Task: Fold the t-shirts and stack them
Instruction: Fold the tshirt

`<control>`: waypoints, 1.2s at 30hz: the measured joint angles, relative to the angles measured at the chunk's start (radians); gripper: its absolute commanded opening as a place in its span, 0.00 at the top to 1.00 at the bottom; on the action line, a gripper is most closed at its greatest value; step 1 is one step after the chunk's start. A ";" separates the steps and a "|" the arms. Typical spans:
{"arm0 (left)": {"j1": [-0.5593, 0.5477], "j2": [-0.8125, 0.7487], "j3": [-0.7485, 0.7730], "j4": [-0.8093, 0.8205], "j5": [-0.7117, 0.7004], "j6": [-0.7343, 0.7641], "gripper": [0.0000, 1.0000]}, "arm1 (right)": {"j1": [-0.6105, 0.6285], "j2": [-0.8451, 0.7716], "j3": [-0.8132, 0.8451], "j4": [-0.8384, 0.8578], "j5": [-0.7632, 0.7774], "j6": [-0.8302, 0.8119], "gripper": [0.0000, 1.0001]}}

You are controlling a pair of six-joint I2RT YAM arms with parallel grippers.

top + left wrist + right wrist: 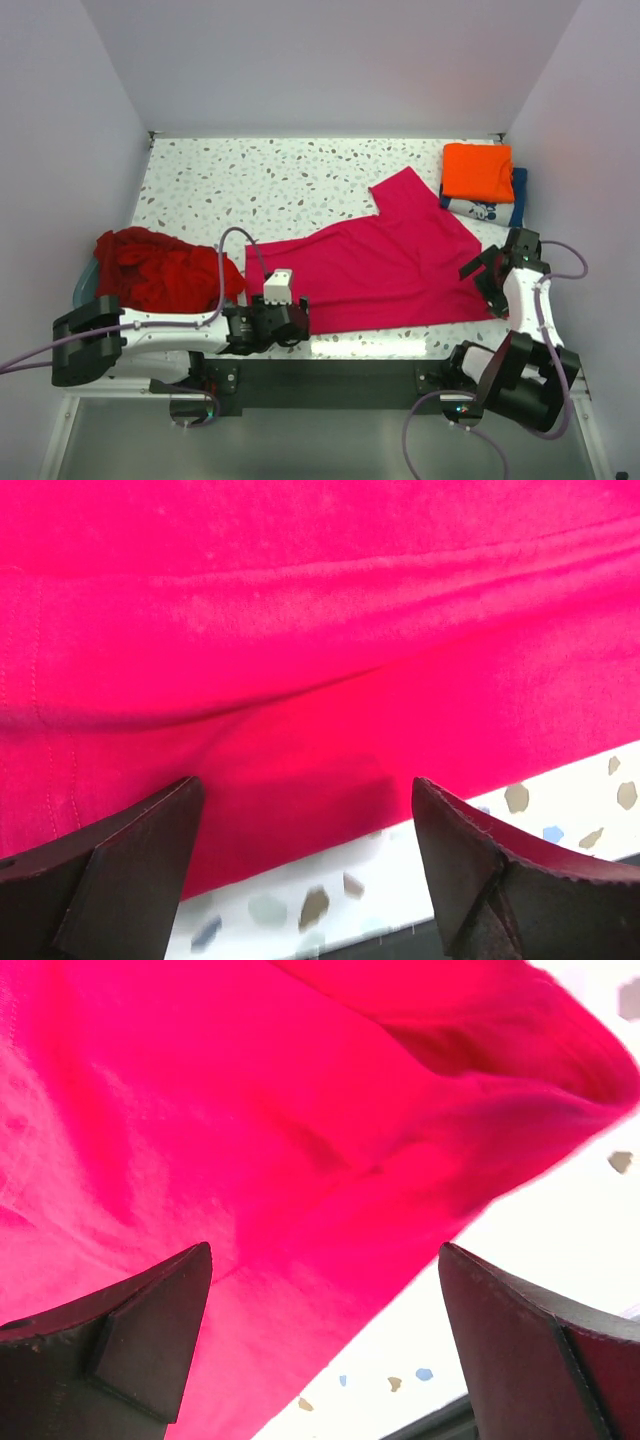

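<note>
A magenta-pink t-shirt [390, 260] lies spread across the near middle of the table; it fills the left wrist view [300, 660] and the right wrist view [250, 1140]. My left gripper [298, 322] is open at the shirt's near left hem, its fingers [140, 860] straddling the edge. My right gripper [490, 280] is open at the shirt's near right corner. A folded orange t-shirt [478, 172] lies on a navy t-shirt with white print [500, 208] at the far right. Dark red t-shirts [165, 268] are heaped at the left.
A pale blue tub's rim [84, 280] shows under the dark red heap at the left edge. The speckled tabletop [280, 180] runs to white walls behind and at both sides. The near table edge [400, 930] lies just under the left fingers.
</note>
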State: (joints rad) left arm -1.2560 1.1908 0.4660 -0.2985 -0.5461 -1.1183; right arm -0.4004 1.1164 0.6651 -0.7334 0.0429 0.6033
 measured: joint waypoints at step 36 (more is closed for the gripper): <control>0.613 0.197 0.411 -0.189 0.167 0.381 0.02 | 0.390 0.904 1.246 0.058 -0.070 -0.320 0.13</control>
State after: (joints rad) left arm -0.6426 1.3880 0.8772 -0.4877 -0.3790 -0.7372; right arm -0.0105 2.0209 1.9114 -0.6758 -0.0269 0.2829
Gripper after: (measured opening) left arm 0.983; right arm 0.900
